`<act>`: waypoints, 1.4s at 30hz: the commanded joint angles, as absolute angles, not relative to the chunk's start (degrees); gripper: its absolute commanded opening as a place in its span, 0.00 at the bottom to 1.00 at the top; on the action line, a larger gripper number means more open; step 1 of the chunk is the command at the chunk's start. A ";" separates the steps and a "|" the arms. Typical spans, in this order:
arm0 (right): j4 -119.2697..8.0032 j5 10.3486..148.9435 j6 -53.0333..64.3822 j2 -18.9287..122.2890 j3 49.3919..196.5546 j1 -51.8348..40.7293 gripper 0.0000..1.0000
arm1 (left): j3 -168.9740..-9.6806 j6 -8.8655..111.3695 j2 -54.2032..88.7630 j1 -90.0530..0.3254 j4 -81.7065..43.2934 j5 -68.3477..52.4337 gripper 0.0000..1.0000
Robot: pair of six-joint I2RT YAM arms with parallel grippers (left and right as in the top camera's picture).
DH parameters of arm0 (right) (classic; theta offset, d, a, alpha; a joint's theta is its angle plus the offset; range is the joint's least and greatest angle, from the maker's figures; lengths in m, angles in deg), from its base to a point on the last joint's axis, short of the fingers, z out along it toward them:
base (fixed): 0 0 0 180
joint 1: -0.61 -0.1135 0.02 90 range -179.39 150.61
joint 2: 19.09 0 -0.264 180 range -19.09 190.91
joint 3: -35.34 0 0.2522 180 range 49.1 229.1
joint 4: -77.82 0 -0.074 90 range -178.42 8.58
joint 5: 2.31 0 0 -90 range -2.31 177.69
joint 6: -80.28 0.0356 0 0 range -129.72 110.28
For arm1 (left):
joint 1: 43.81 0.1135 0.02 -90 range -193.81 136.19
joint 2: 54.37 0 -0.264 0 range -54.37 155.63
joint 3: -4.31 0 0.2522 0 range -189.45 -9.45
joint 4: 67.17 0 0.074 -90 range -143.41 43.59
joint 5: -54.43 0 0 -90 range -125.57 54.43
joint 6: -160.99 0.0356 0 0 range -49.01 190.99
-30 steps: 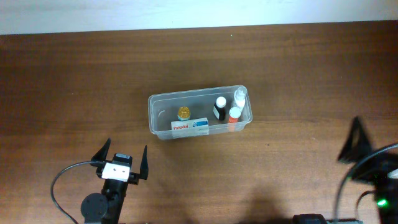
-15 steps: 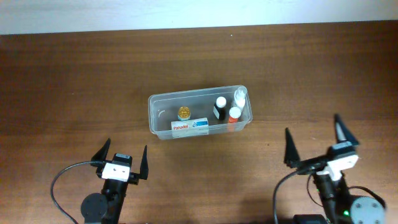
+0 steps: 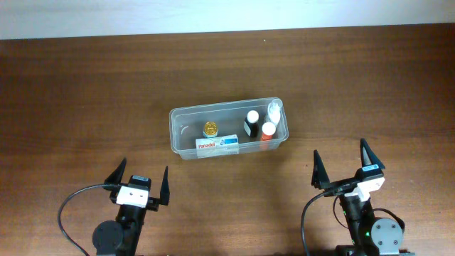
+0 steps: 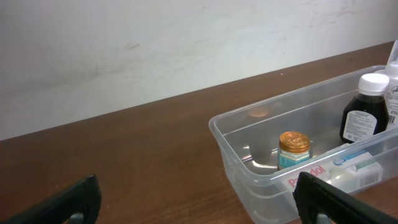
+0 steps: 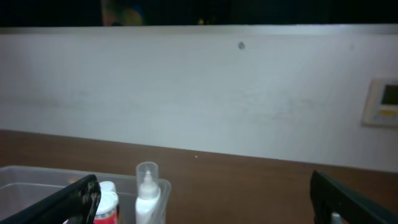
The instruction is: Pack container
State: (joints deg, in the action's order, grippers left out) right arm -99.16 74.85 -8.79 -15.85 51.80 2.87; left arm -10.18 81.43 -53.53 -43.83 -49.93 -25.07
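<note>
The clear plastic container (image 3: 179, 131) stands mid-table and holds a gold-capped jar (image 3: 210, 129), a white medicine box (image 3: 217, 144), a dark bottle with a white cap (image 3: 251, 123), an orange bottle (image 3: 267, 131) and a clear-capped white bottle (image 3: 274, 109). My left gripper (image 3: 140, 179) is open and empty, near the front edge, left of the container. My right gripper (image 3: 344, 168) is open and empty, front right of it. The left wrist view shows the container (image 4: 236, 158) with the jar (image 4: 293, 148) and dark bottle (image 4: 362, 115). The right wrist view shows the white bottle (image 5: 147, 193).
The brown wooden table (image 3: 85, 92) runs to a white wall (image 3: 213, 14) at the back. A cable (image 3: 67, 213) loops by the left arm base. A wall switch plate (image 5: 384, 102) shows at the right in the right wrist view.
My right arm has swung in from the right edge and is still moving front right of the container, gripper open. The left arm and the container's contents have not moved.
</note>
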 commanded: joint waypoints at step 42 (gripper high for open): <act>-84.69 79.35 -4.93 -17.42 49.41 3.27 0.98 | -9.99 80.90 -54.07 -43.54 -49.71 -25.33 0.99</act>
State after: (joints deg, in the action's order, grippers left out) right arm -85.04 78.65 -5.39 -17.57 49.68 2.87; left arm -10.18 81.43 -53.53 -43.83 -49.95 -25.09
